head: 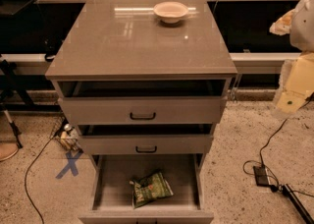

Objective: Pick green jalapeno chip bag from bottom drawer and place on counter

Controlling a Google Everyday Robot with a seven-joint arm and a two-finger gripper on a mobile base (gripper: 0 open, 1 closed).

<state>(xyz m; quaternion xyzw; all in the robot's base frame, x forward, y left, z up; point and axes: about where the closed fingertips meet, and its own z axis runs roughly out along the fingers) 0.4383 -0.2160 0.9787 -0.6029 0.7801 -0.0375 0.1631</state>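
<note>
1. By my judgement the pick is not yet under way. The pincer [293,93] hangs at the right edge of the view, well apart from the cabinet. It is spread wide.
2. The green jalapeno chip bag [151,188] lies flat on the floor of the bottom drawer [115,179], which is pulled out. The bag sits near the front and touches neither side wall.
3. The desk [127,41] topping the cabinet carries a pale bowl [170,12] near its rear edge.
4. The next move likely calls for swinging left and descending in front of the middle drawer [146,144], which stands partly open above the bag. The glossy, crinkled film may slip when pinched.
</note>
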